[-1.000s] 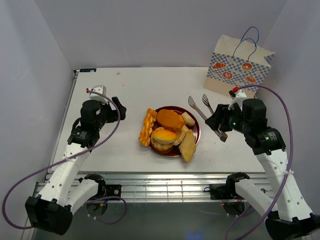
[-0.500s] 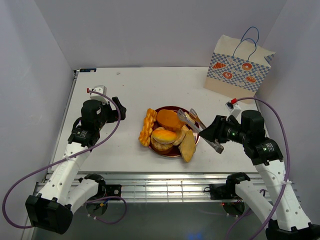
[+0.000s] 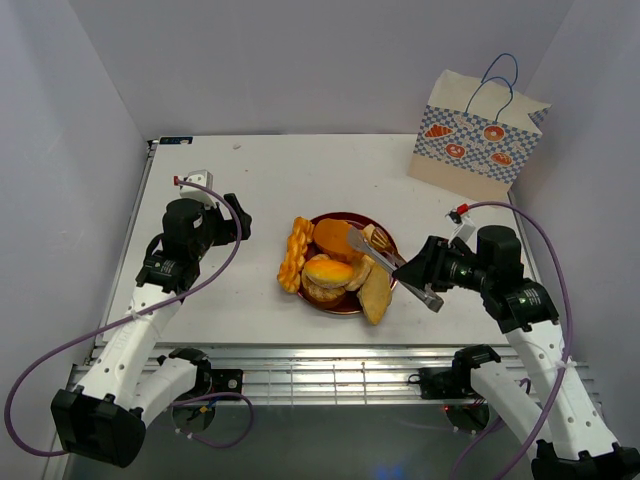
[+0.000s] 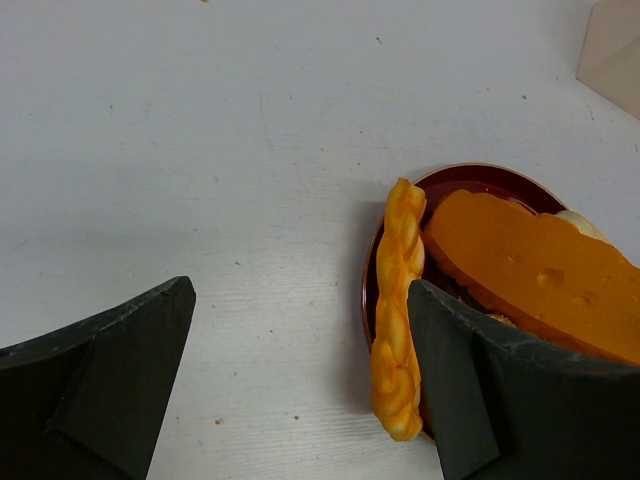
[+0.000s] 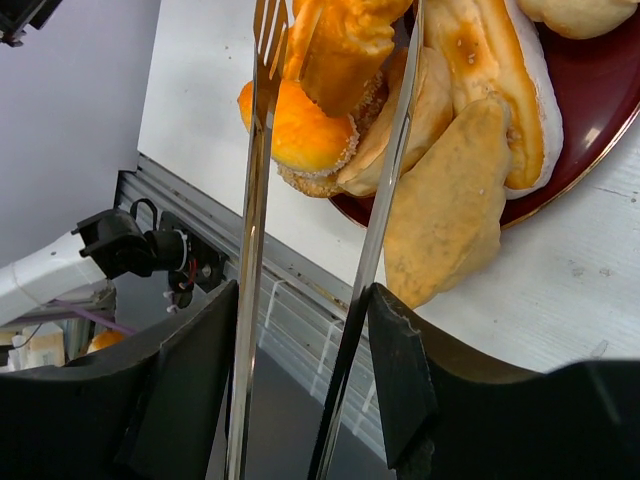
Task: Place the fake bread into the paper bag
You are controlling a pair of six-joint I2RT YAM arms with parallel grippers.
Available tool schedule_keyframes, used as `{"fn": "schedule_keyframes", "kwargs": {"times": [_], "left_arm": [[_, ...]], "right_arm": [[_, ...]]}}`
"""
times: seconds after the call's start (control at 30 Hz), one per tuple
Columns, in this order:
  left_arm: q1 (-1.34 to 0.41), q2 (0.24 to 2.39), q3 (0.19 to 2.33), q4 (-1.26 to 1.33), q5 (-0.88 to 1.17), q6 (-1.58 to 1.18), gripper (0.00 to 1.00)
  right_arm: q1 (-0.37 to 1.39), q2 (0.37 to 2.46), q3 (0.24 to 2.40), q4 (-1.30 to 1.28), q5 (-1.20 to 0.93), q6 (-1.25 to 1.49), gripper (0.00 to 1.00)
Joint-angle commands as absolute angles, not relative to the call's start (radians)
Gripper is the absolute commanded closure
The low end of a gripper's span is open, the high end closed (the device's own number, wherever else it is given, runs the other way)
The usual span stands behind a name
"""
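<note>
The fake bread [image 3: 335, 265] is heaped on a dark red plate [image 3: 340, 309] in the middle of the white table [image 3: 300, 170], with a braided stick [image 4: 398, 330] lying along the plate's left rim. The paper bag [image 3: 475, 135] stands upright in the upper right of the frame, well apart from the plate. The right gripper [image 3: 425, 272] is clamped on a pair of metal tongs [image 5: 250, 250], and the two tips sit either side of an orange pastry on top of the heap. I cannot tell whether they are pinching it. The left gripper [image 4: 300, 370] hangs just left of the plate, jaws wide apart and holding nothing.
</note>
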State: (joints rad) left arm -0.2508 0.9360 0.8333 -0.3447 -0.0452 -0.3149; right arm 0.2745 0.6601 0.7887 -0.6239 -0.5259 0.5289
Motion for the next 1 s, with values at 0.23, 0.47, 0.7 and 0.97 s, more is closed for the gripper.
{"fn": "schedule_keyframes", "kwargs": {"times": [0.23,0.47,0.7,0.97], "left_arm": [[-0.253,0.937,0.87,-0.353,-0.043,-0.307,0.02],[-0.253,0.936,0.871,-0.354,-0.04,-0.305,0.02],[-0.253,0.934,0.873,-0.354,-0.031,-0.308,0.02],[-0.253,0.939,0.871,-0.354,-0.026,-0.307,0.02]], "right_arm": [[0.29,0.664,0.753,-0.537,-0.563,0.557,0.44],[0.314,0.678,0.73,-0.48,-0.588,0.594,0.49],[0.319,0.681,0.747,-0.468,-0.577,0.604,0.63],[0.321,0.699,0.824,-0.5,-0.519,0.592,0.74]]}}
